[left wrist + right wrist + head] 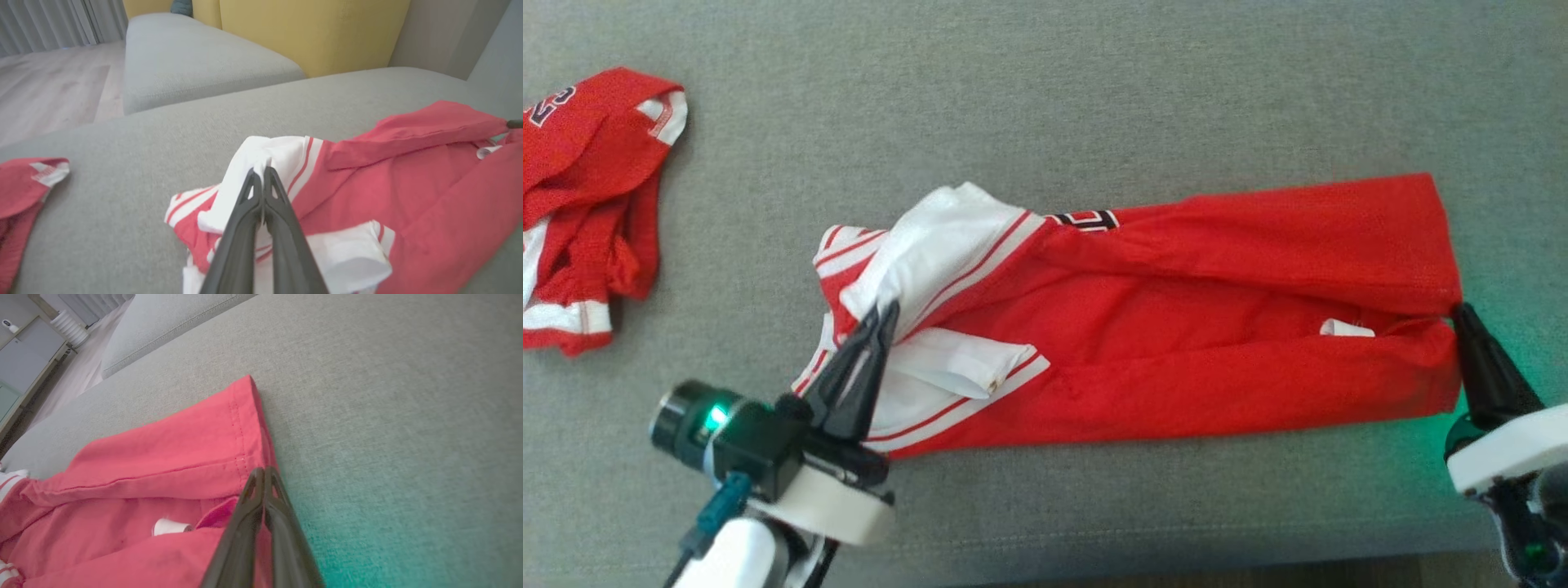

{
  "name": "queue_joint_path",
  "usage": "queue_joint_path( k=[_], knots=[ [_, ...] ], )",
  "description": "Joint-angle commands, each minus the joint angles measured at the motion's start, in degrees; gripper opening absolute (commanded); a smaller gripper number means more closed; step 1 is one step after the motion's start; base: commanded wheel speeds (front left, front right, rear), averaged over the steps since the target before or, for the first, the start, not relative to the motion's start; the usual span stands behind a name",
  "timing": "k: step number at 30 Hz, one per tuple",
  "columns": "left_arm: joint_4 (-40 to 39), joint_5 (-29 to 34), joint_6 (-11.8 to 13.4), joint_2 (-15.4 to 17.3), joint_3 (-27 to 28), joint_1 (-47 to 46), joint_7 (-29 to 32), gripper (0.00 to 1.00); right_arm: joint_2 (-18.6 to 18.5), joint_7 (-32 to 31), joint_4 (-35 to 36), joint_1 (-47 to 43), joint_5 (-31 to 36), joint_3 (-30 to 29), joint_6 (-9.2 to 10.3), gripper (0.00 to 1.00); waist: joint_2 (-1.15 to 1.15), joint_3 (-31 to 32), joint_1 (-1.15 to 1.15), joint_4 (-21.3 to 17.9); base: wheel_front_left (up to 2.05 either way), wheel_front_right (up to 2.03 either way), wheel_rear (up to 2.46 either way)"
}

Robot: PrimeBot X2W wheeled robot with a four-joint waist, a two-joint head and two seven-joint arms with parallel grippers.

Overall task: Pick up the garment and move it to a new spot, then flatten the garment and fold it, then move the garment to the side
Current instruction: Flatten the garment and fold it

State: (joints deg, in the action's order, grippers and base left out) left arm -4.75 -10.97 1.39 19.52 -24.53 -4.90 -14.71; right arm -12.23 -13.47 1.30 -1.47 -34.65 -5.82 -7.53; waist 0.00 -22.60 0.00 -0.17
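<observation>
At the far left a second red jersey (588, 204) is lying crumpled on the grey sofa cushion (1094, 98), well apart from the work. Next, the left gripper (882, 314) is pinching the white striped trim (947, 237) at the left end of the garment (1217, 327), its fingers pressed together on a peak of that cloth. The garment is lying stretched across the middle of the cushion, its far long edge doubled over toward the near one, a small white label (1346, 328) showing in the trough between. At the right end the right gripper (1462, 314) is meeting the hem (245, 428) with fingers closed, seemingly nipping its edge. The lengthwise fold looks to be the step in hand. The next move is calling for both grippers to open, letting go of the cloth. The left wrist view is showing the pinched trim standing up off the cushion, and a yellow backrest (314, 36) beyond. The right wrist view is giving the hem's stitch line and red cloth between the fingers. The head view is laying out the garment's whole length.
</observation>
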Motion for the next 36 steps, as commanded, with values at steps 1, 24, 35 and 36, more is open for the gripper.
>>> queue_joint_path(
  k=[1,24,35,36],
  knots=[
    [-0.73,-0.73,-0.48,1.16,1.72,0.28,-0.29,0.0,-0.32,-0.09,2.28,-1.04,0.5,0.34,0.04,0.0,0.0,0.17,0.0,-0.29,0.0,0.0,0.0],
    [11.51,-10.1,-0.61,-5.17,7.3,3.1,-0.29,1.0,2.11,4.83,3.58,-2.19,8.28,1.01,0.04,1.0,0.0,3.59,0.0,-0.56,0.0,0.0,0.0],
    [2.52,-6.96,7.19,-8.28,13.69,0.71,-0.29,1.0,4.07,11.42,11.52,0.85,21.74,1.7,0.04,1.0,0.0,7.36,0.0,-1.17,0.0,0.0,0.0],
    [2.08,-6.63,7.48,-8.11,13.77,0.55,-0.29,1.0,4.2,11.38,11.74,0.8,22.13,1.99,0.04,1.0,0.0,7.67,0.0,-1.22,0.0,0.0,0.0]
  ],
)
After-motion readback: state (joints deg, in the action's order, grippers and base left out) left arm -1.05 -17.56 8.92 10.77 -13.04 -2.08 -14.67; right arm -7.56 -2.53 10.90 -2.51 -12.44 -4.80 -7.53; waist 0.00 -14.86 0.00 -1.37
